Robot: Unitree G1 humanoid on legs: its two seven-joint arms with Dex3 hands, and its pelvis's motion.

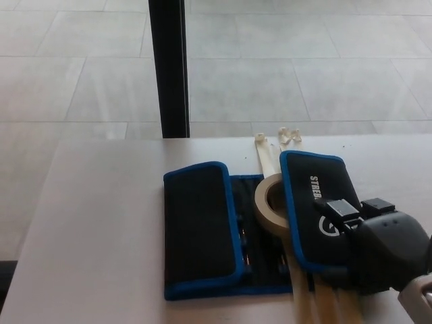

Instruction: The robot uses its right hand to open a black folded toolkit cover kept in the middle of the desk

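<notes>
We see the black toolkit cover (229, 226) lying in the middle of the pale, smooth worktop (101, 229). It is a soft fabric roll edged in bright blue piping, with rounded corners. Its left flap (200, 226) lies folded flat over the centre; the right flap (317, 209) is lifted slightly at its near end and carries white lettering and a round white logo. Between the two flaps we make out a dark inner strip where small tools sit in pockets, too dim to name.

The right robot hand (371, 246), black and blocky with hard plastic segments, comes in from the lower right and rests on the near part of the right flap, its fingers (339, 210) over the top; it appears to pinch the flap's edge.

A ring of beige tape (271, 202) lies against the right flap's inner edge. Pale flat straps (264, 154) run out beneath the cover. Beyond the worktop stand a black post (169, 67) and a grey tiled floor (304, 67).
</notes>
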